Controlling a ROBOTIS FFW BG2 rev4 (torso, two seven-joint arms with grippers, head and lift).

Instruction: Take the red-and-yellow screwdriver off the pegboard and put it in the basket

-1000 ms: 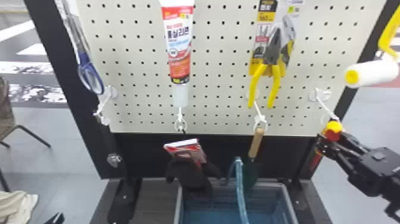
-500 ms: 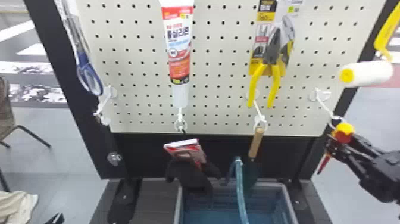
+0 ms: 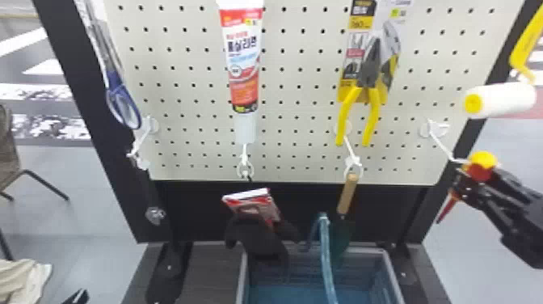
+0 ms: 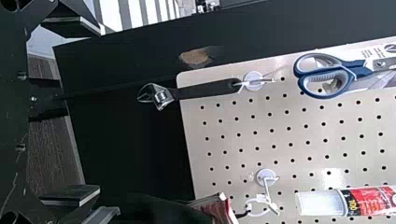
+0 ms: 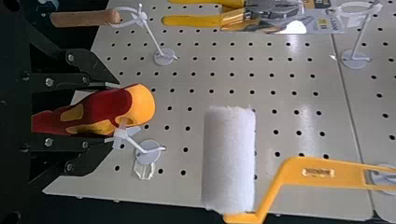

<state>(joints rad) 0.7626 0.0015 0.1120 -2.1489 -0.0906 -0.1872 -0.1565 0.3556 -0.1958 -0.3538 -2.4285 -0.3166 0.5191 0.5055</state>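
Left gripper [image 4: 100, 111]: fingers wide apart, nothing between them, by the pegboard's left side.
Blue-handled scissors [image 3: 123, 101]: hanging high on the left.
White-and-red tube [image 3: 244, 60]: hanging above the black glove [image 3: 256, 238].
Grey-blue plastic basket [image 3: 242, 279]: low at the centre, glove and wooden-handled trowel [image 3: 347, 194] hanging over its back; they could get in the way of the drop.
Yellow-handled pliers [image 3: 373, 113]: on the board's right half.
White wire hook [image 3: 440, 143]: its outer end lies against the screwdriver's handle; whether they are parted I cannot tell.
Red-and-yellow screwdriver [image 3: 480, 174]: has shifted right in the head view over the last second, so unhooking seems under way; it likely needs full clearance before travelling to the basket. Rounded yellow end up, dark red grip with yellow patches, red tip slanting down.
Right gripper [image 5: 116, 112]: fingers closed around the handle.
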